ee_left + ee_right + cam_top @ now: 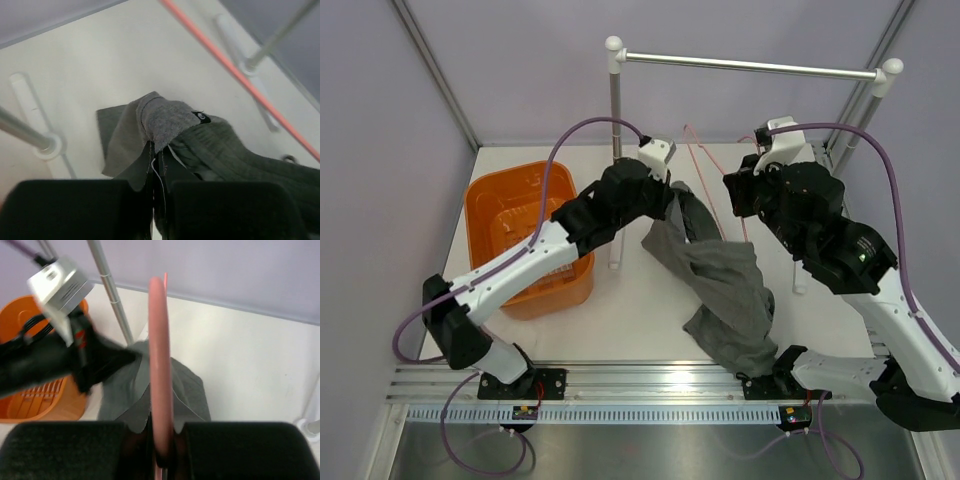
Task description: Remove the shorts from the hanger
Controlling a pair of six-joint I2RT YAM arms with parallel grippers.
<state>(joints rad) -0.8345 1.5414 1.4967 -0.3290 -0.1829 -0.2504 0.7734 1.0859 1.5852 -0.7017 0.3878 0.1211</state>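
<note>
Shorts (725,285) at the centre of the counter (640,325), top view: one end is lifted at 11 o'clock, and the rest trails over the surface toward 5 o'clock. The left gripper (159,187) is clamped on the raised cloth edge (a small black label shows beside it). The right gripper (162,445), at 1 o'clock of the shorts, is closed on the pink hanger (160,355). An orange basket (565,288) stands at 9 o'clock.

Shorts (720,285) right of basket (548,290), before rail (750,66)
</note>
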